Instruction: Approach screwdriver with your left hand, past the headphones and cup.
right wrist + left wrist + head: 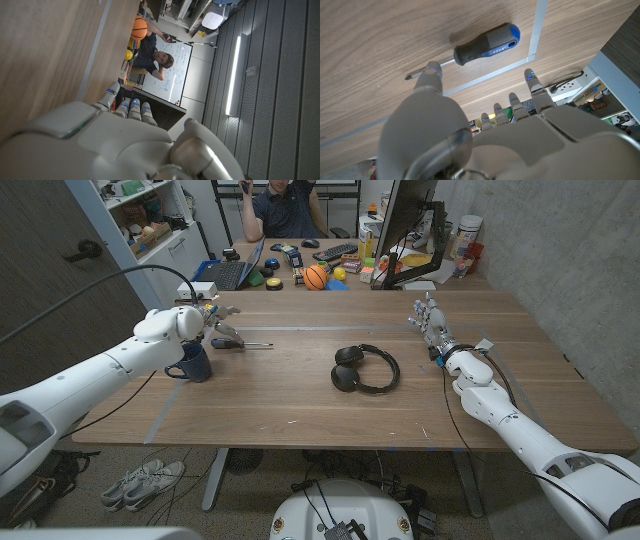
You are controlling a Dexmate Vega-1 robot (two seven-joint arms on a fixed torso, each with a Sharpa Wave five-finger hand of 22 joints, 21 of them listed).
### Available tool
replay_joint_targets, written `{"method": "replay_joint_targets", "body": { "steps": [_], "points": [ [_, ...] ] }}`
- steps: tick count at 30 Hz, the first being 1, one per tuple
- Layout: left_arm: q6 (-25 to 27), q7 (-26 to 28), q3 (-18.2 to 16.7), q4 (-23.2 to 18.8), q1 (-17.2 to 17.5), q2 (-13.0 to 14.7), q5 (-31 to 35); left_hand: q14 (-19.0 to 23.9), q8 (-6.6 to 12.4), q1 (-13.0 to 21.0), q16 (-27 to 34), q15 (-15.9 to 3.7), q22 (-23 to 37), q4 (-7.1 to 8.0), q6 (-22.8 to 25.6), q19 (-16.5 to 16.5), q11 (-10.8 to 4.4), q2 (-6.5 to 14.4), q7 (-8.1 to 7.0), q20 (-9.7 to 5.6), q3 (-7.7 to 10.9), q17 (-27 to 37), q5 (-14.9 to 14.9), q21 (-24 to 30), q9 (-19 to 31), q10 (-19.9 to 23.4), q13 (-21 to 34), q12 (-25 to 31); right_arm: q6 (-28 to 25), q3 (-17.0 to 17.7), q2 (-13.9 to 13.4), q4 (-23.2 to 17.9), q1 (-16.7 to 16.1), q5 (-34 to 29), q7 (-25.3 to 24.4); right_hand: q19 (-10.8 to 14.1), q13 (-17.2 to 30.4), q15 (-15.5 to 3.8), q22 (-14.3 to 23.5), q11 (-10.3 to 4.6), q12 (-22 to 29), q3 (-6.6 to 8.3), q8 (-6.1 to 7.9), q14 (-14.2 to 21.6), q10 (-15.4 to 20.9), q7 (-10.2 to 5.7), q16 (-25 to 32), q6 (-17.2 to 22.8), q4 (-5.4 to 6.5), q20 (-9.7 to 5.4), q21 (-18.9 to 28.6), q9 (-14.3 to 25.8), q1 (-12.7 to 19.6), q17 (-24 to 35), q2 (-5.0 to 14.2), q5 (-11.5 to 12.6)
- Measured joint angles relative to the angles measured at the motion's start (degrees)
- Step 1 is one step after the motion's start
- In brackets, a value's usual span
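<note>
Left hand [222,320] is hovering with fingers spread wide, holding nothing, just over the screwdriver [240,344] lying on the surface [300,395] beyond the cup [192,363], left of the headphones [364,369].

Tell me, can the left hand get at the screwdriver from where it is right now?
Probably yes. The left hand hovers open right above the screwdriver, which lies flat on bare table. The cup and headphones sit off to the side, so nothing blocks the way.
</note>
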Motion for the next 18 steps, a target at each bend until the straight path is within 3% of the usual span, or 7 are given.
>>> {"method": "replay_joint_targets", "body": {
  "steps": [5, 11, 18],
  "points": [
    [0.2, -0.9, 0.5, 0.3, -0.5, -0.2, 0.7, 1.5, 1.31, 1.5, -0.1, -1.52, 0.0, 0.18, 4.1, 2.4, -1.27, 0.6, -0.07, -0.24, -0.77, 0.0, 0.0, 0.0, 0.0, 3.1, 0.2, 0.0, 0.1, 0.0, 0.0, -0.2, -0.2, 0.0, -0.3, 0.0, 0.0, 0.31, 0.0, 0.00, 0.0, 0.00, 0.00, 0.3, 0.0, 0.00, 0.0, 0.0, 0.00, 0.00, 0.0, 0.0, 0.0, 0.0, 0.00, 0.0],
    [0.5, -1.6, 1.3, 0.7, -1.0, -0.5, 1.7, 3.6, 3.07, 4.3, -0.8, -1.62, 0.0, 0.42, 11.3, 5.6, -1.79, 1.7, -0.16, -0.20, -1.45, 0.0, 0.0, 0.0, -0.3, 6.1, 0.2, -1.1, 0.3, 0.1, 0.0, -0.4, -0.2, -0.1, -0.5, 0.0, 0.0, 0.31, 0.0, 0.00, 0.0, -0.17, 0.00, 0.3, 0.0, 0.00, 0.0, 0.0, -0.17, 0.00, -0.4, 0.0, 0.0, 0.0, 0.00, 0.0],
    [1.3, -2.9, 1.9, 1.0, -1.5, -0.7, 3.3, 4.2, 4.14, 6.7, -1.5, -1.55, 0.0, 0.42, 16.3, 6.4, -2.17, 3.7, -0.22, -0.21, -1.45, 0.0, -0.7, -0.4, -0.1, 7.1, 0.4, -1.8, 0.6, 0.2, 0.0, -0.4, -0.2, -0.3, -0.6, 0.0, 0.0, 0.31, 0.0, 0.00, 0.0, -0.24, 0.00, 0.3, 0.6, 0.00, 0.0, 0.0, -0.24, 0.00, -0.4, 0.0, 0.0, 0.0, 0.00, 0.0]
  ]
}}
